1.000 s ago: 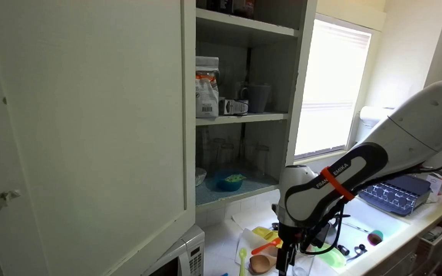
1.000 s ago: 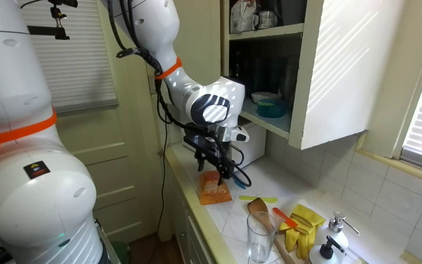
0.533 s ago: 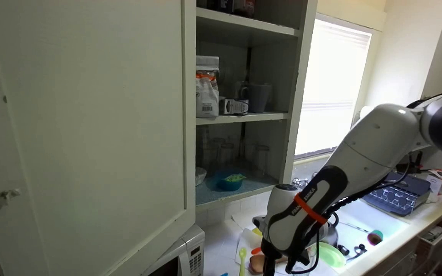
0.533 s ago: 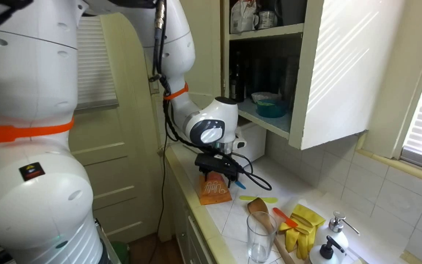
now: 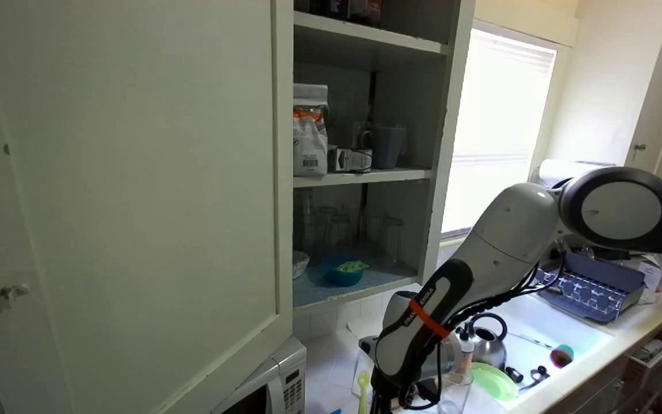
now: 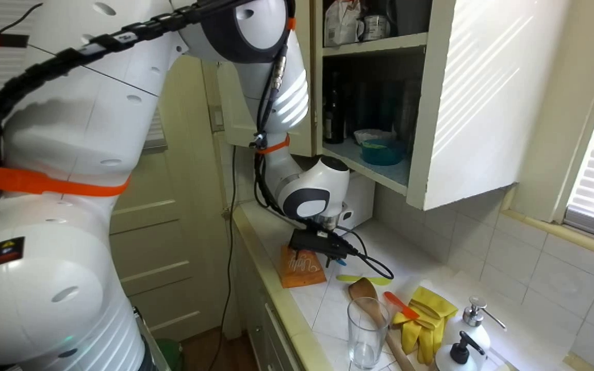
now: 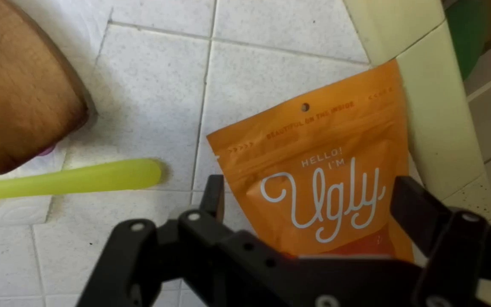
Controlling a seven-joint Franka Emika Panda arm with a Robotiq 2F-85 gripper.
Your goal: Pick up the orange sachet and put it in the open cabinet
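The orange sachet (image 7: pixel 313 140) lies flat on the tiled counter along its yellowish edge; in an exterior view the sachet (image 6: pixel 302 275) shows partly under the hand. My gripper (image 7: pixel 309 183) stands open over it, one finger (image 7: pixel 215 194) off its left side and the opposite finger (image 7: pixel 416 209) over its right margin. The gripper's body hides the packet's bottom end. How high the tips stand is unclear. The open cabinet (image 5: pixel 365 179) hangs above the counter, its white door (image 5: pixel 135 172) swung wide. In that view the sachet is out of sight.
A teal bowl (image 5: pixel 344 276) and glasses occupy the cabinet's lower shelf. Below the cabinet is a white microwave (image 5: pixel 291 379). Around the hand lie a lime utensil (image 7: pixel 100 177), a wooden spoon (image 6: pixel 365 291), a tall glass (image 6: pixel 366 335), yellow gloves (image 6: pixel 426 319) and soap pumps (image 6: pixel 459 355).
The arm has swung and lowered, bringing the hand down closer over the sachet and turning it more level. The sachet stays where it was, and the jaws stay apart.
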